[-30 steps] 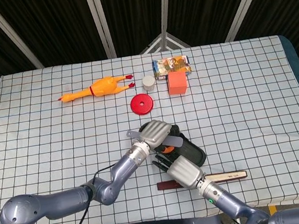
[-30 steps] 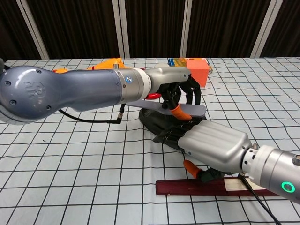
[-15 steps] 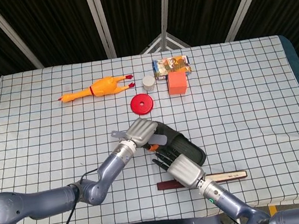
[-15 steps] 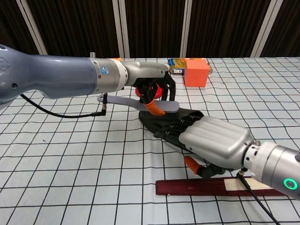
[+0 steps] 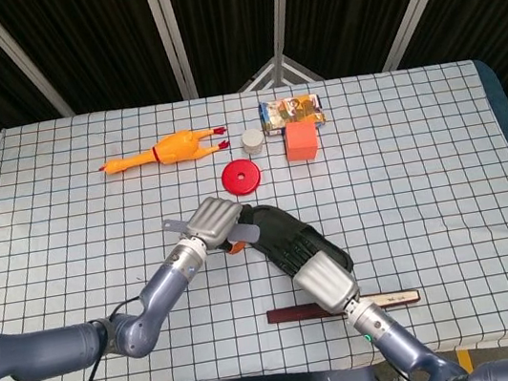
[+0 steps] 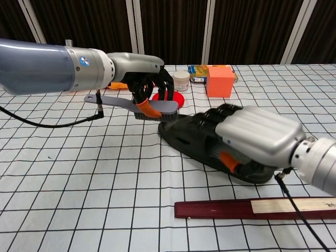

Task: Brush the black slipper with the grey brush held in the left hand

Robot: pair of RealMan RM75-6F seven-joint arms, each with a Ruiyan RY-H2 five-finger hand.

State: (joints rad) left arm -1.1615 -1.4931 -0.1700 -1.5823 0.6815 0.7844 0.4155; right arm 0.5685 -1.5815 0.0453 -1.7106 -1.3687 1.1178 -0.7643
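Observation:
The black slipper (image 5: 285,236) lies slantwise at the table's near middle; in the chest view the slipper (image 6: 191,137) fills the centre. My left hand (image 5: 213,220) grips the grey brush (image 5: 242,237) by its head. The brush (image 6: 126,101) is level, and its bristle head sits at the slipper's left end, just above the cloth. My right hand (image 5: 324,280) is over the slipper's near end, lifting away from it. In the chest view this right hand (image 6: 257,134) hovers open over the slipper's right part, with an orange thumb tip above it. My left hand (image 6: 147,84) is apart from the right.
A dark red and pale wooden bar (image 5: 345,307) lies in front of the slipper. Behind it are a red disc (image 5: 241,177), a white cup (image 5: 252,139), an orange box (image 5: 301,140), a printed box (image 5: 291,112) and a yellow rubber chicken (image 5: 166,151).
My left hand has drawn the brush leftward along the slipper, from its middle to its left end. My right hand has shifted a little toward the slipper's near right end.

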